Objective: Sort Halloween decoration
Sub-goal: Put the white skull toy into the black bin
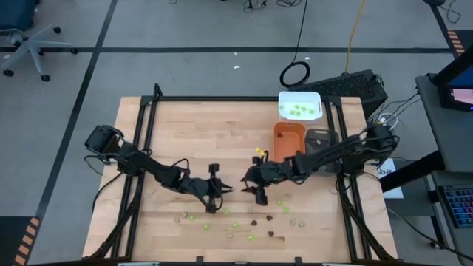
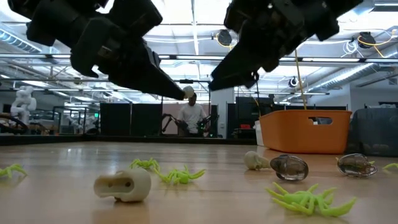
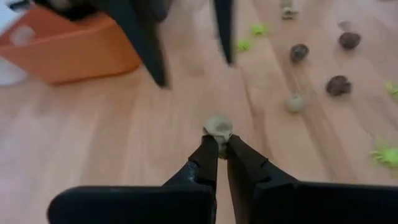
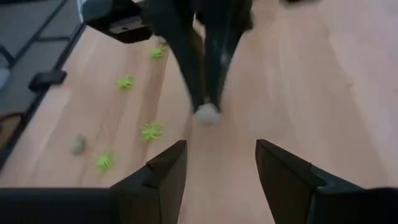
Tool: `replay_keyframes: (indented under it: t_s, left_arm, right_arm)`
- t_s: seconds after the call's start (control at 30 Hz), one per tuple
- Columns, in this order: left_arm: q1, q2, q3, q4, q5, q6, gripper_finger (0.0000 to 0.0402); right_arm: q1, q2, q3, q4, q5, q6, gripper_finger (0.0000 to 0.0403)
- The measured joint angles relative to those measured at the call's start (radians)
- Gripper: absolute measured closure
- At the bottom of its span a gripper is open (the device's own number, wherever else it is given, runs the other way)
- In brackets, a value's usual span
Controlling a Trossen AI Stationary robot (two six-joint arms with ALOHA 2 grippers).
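Left tool (image 3: 217, 144) pinches a pale beige skull piece (image 3: 218, 127) by its very fingertips, lifted off the desk (image 1: 185, 140) mid-way between both arms. Grip looks marginal; a jolt could make the skull slip and drop. Right tool (image 4: 217, 163) hangs open, facing it closely; collision risk if either advances. Green spiders (image 1: 236, 225) and brown pieces lie scattered along the near edge.

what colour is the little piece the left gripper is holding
Pale beige-grey piece, pinched in the left gripper; clearest in the left wrist view.
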Motion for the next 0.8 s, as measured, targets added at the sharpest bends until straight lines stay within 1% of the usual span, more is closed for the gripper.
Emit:
replay_keyframes:
  t_s: [0.13,0.27,0.37,0.47,0.53,0.6,0.8]
  left_arm:
    - [-0.012,-0.009,0.000,0.008,-0.048,0.082,0.0385]
    - [-0.018,-0.009,0.000,0.010,-0.080,0.111,0.0385]
    - [-0.026,-0.009,0.000,0.004,-0.092,0.111,0.0385]
    - [-0.034,-0.009,0.000,0.004,-0.108,0.112,0.0385]
    - [-0.038,-0.009,0.000,0.004,-0.120,0.112,0.0385]
    - [-0.044,-0.009,0.000,0.004,-0.127,0.112,0.0385]
    - [-0.045,-0.009,0.000,-0.002,-0.128,0.111,0.0384]
  right_arm:
    - [0.003,0.078,0.000,0.141,0.000,0.131,0.0227]
    - [0.001,0.141,0.000,0.289,-0.031,0.181,0.0227]
    - [0.000,0.166,0.000,0.338,-0.044,0.198,0.0227]
    - [-0.002,0.176,0.000,0.352,-0.043,0.216,0.0233]
    - [-0.002,0.175,0.000,0.352,-0.043,0.224,0.0246]
    - [-0.002,0.175,0.000,0.351,-0.044,0.224,0.0266]
    - [-0.002,0.175,0.000,0.340,-0.044,0.201,0.0357]
